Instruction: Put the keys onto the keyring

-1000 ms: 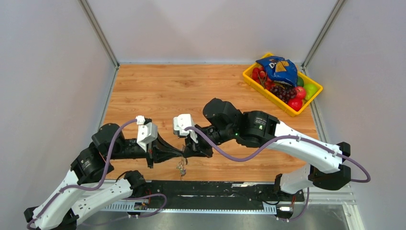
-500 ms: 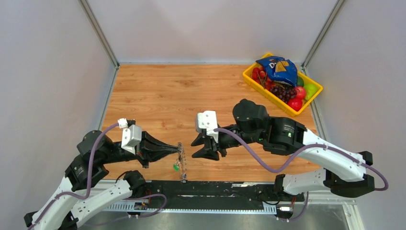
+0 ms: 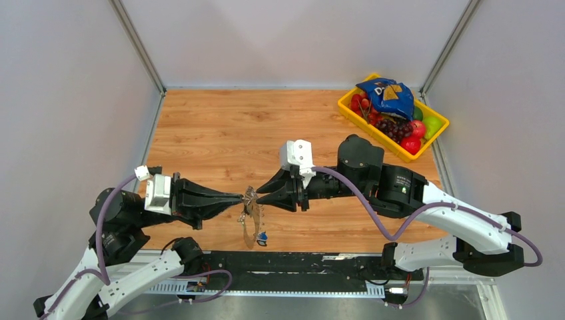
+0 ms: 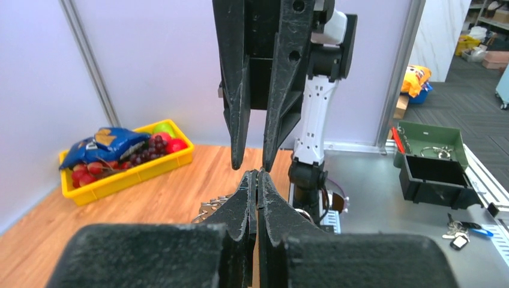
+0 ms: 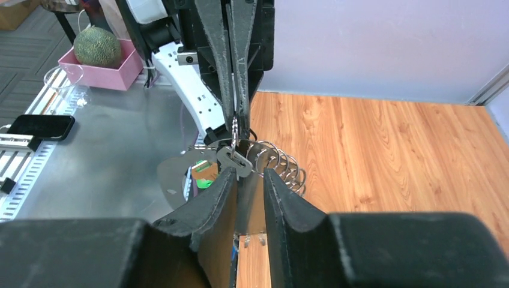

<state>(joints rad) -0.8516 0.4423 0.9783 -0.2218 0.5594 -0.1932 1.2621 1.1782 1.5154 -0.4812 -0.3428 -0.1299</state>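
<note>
**Above the near edge of the worktop (image 3: 220,127): key bunch held up between two tools**

Location: mid-air between the two arms, tip to tip. No contact with the wood below.

Left tool (image 3: 241,197): pressed together, clamped on a thin wire loop of the keyring (image 5: 281,163). Rest of the hoop, coiled-looking, hanging just beneath.

Right tool (image 5: 249,177): parted, gripping nothing. Fingers either side of the bunch, close under the left tips.

Keys (image 5: 235,159): bunched at the hoop, one silver blade lying across the gap of the right tool. Green tag (image 5: 206,180) dangling lower, to one side. Threaded or merely tangled: not determinable.

Step, as judged: taking hold of one key for threading.

Hazards, as judged:
- Closing off-centre: blade swivelling aside, pinch landing on hoop wire instead.
- Pulling against so slim a clamp: wire slipping free, whole bunch dropping, possibly past the near edge.
- Tips nearly meeting: knock between tools, loosening of the hold.
- Dangling tag: snagging on a finger during withdrawal.
</note>
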